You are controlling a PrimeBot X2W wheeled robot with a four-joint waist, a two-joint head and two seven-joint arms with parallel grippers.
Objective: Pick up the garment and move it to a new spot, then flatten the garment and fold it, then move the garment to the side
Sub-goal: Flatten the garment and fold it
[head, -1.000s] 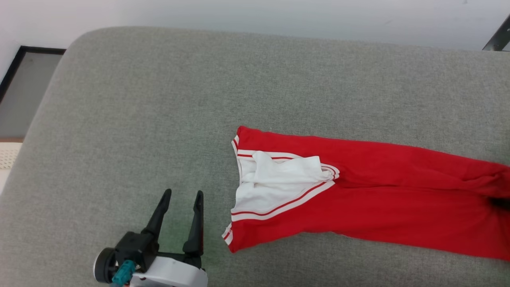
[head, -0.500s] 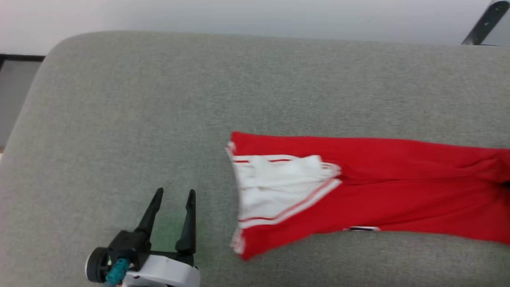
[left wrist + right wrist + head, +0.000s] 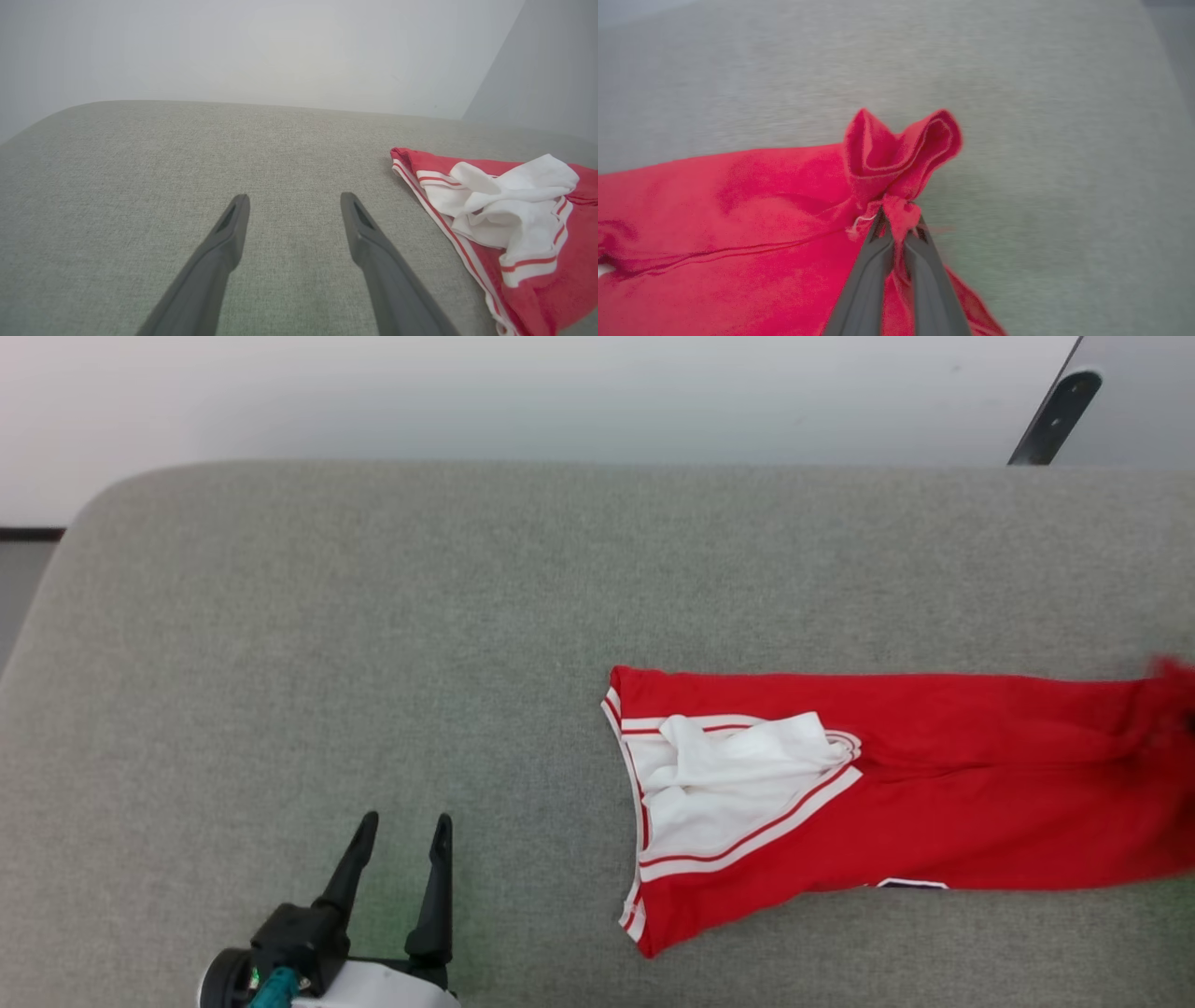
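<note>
The garment (image 3: 934, 784) is a red shirt lying stretched across the grey cushion (image 3: 373, 644), with white sleeve fabric and red-white stripe trim bunched at its left end (image 3: 504, 210). A bit of black lettering peeks out at its near edge. My right gripper (image 3: 899, 221) is shut on a pinched fold of the red cloth (image 3: 784, 210) at the shirt's right end, which rises in a small peak. My left gripper (image 3: 401, 821) stands open over bare cushion, left of the garment and apart from it, fingers (image 3: 233, 224) holding nothing.
The grey cushion's rounded far edge meets a pale wall (image 3: 560, 392). A dark slanted bar (image 3: 1050, 415) shows at the upper right. Bare cushion stretches left of and beyond the shirt.
My right gripper has shut on the garment's right end. The shirt has slid to the right across the cushion while the head view shifted. The left gripper stays open.
</note>
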